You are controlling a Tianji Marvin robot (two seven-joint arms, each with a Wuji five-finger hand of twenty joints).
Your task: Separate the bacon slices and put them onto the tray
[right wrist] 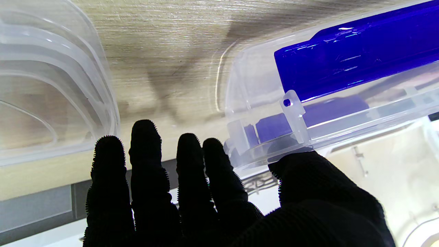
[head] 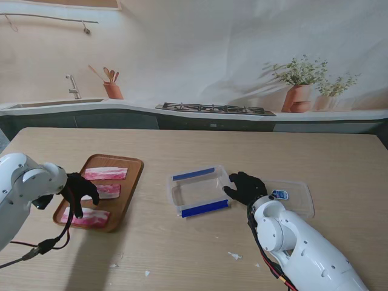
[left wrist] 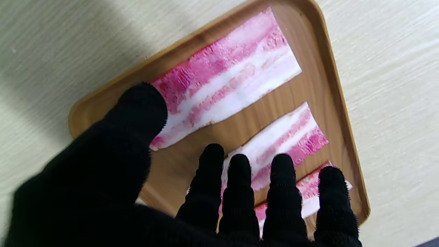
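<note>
- Stand view: the brown wooden tray point(head: 130, 182) sits on the left side of the table with three pink-and-white bacon slices point(head: 105, 173) laid out far, middle and near, none overlapping that I can see. The black-gloved left hand point(head: 80, 188) hovers over the tray's left edge. Right of centre there's one clear plastic container with blue clips point(head: 199, 193), looks empty, its clear lid point(head: 297, 195) just to the right, and the black-gloved right hand point(head: 245, 187) at the container's right end.
- Left wrist view: fingers spread and holding nothing, fingertips point(left wrist: 212, 154) over the middle slice point(left wrist: 284, 144).
- Right wrist view: thumb point(right wrist: 301, 168) against the container wall, fingers apart outside it; can't tell if it's really gripping.
- Handling guess: bacon looks thin, floppy, greasy and tear-prone, so pinch a short end and peel slowly.
- Count: three slices, one tray, one container, one lid.
</note>
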